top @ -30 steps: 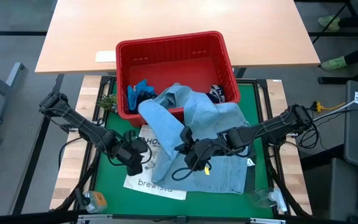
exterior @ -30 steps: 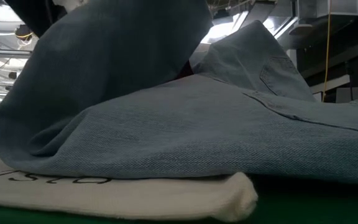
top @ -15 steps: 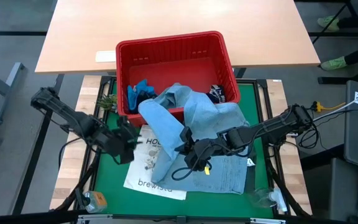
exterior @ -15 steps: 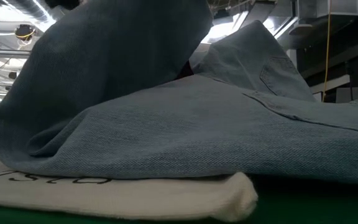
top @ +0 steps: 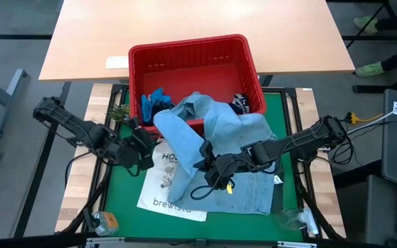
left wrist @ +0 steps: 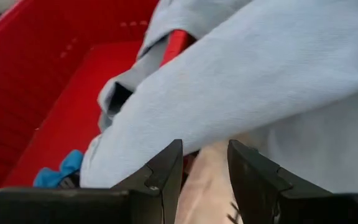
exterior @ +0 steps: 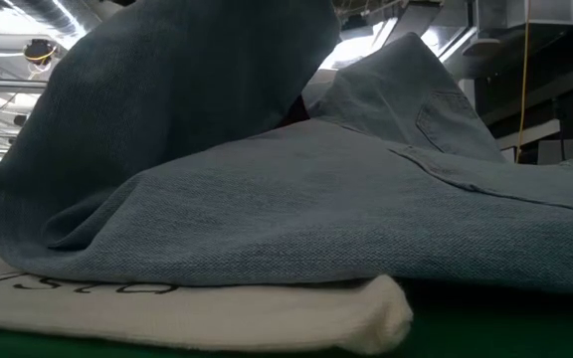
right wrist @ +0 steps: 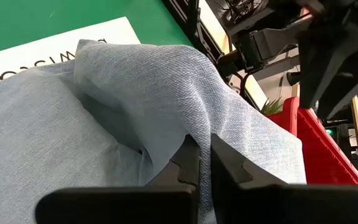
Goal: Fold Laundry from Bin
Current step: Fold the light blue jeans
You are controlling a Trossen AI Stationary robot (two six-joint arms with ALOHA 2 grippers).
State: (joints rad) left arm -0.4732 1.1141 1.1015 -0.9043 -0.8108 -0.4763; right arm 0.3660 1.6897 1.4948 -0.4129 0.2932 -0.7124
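The light blue denim shirt (top: 219, 124) spills from the red bin (top: 185, 62) over its near rim onto the green mat and the white tote bag (top: 160, 196). It fills the low view (exterior: 316, 189). A bright blue garment (top: 154, 100) and a dark navy one (top: 241, 105) lie in the bin. My right gripper (top: 207, 153) is shut on the shirt over the mat's middle. My left gripper (top: 149, 142) hangs open near the bin's near left corner, above the tote's far edge, with nothing between its fingers (left wrist: 166, 165). My right gripper pinches a raised fold of the denim shirt (right wrist: 188, 127) between its two fingers; how many layers cannot be seen. The fingers come slanting down from the table's right side. The fold is held up off the mat, while the cloth around it slopes down onto the tote and mat.
A light wooden table (top: 185, 21) stands behind the bin. A small green plant (top: 119, 111) sits at the mat's far left, a bottle (top: 105, 222) at the near left corner, a clear object (top: 291, 219) at the near right. Bare green mat (top: 123, 189) lies left of the tote.
My left gripper has risen from the tote's left part and gone toward the far edge, up to the bin's near left corner, turning its wrist on the way. My right gripper and the shirt have kept still.
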